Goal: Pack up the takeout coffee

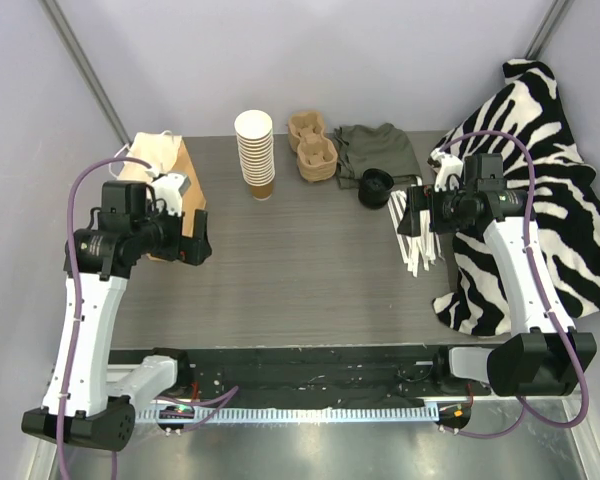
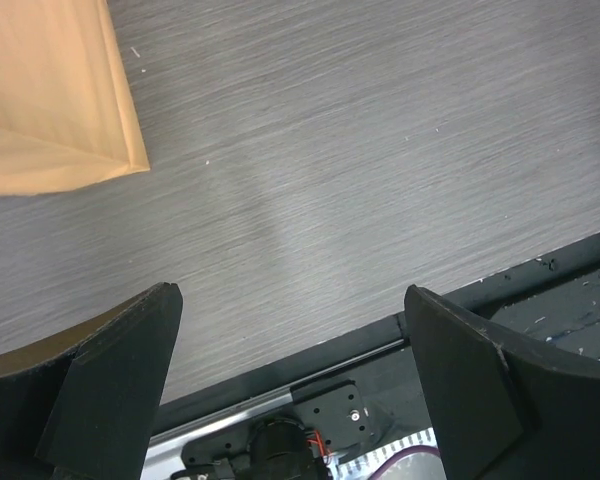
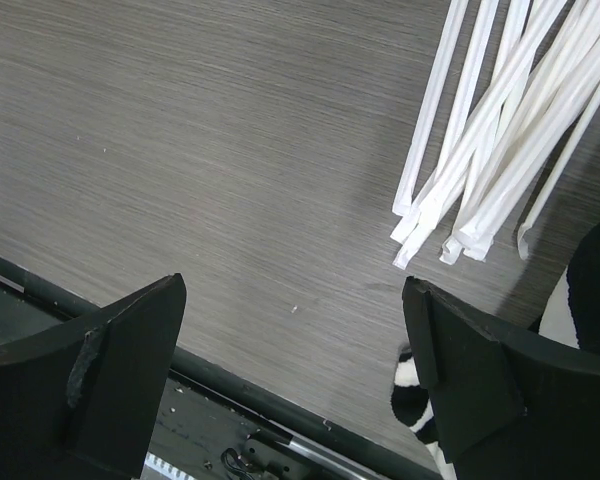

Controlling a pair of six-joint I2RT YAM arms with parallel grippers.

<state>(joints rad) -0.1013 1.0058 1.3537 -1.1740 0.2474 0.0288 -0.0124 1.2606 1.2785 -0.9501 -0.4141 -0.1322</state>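
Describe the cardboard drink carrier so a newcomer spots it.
Find the stack of white-rimmed brown paper cups at the back of the grey table. Directly right sits the tan moulded pulp drink carrier. Unlike the olive cloth beyond it, it has round cup wells.

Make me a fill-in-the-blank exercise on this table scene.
The left gripper and the right gripper are both ___.
The straws lie on the ___ arm's side.
The cloth bears a ___ pattern.
The bag is ___ in colour.
Missing words: open; right; zebra; brown.
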